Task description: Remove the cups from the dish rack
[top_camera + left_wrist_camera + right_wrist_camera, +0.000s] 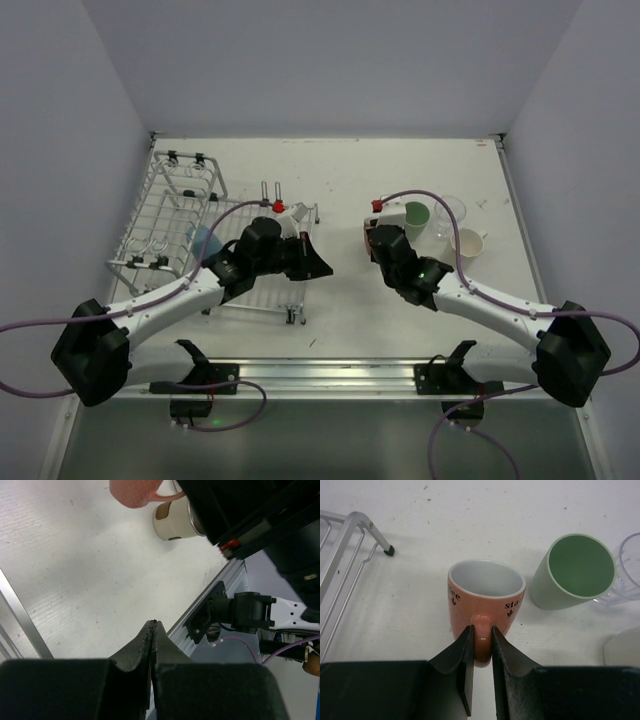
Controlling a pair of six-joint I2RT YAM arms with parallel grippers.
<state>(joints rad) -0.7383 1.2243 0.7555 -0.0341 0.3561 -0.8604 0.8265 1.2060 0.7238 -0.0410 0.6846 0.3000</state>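
Rack (170, 215) sits on the far left of the desk (340, 170) in the top view, with a blue cup (203, 240) in it near its middle. Over on the right there's a green cup (417, 215), a clear cup (450, 212) and a white cup (467, 243) bunched together on the desk.

Left wrist view: the left tool (153, 630) is pinched fully closed on nothing above bare desk. An orange mug (135, 492) and a white cup (172, 520) with brown markings are side by side beyond it.

Right wrist view: the right tool (481, 628) is narrow, clamped on the orange mug's handle. The mug is upright, with the green cup just to its right.
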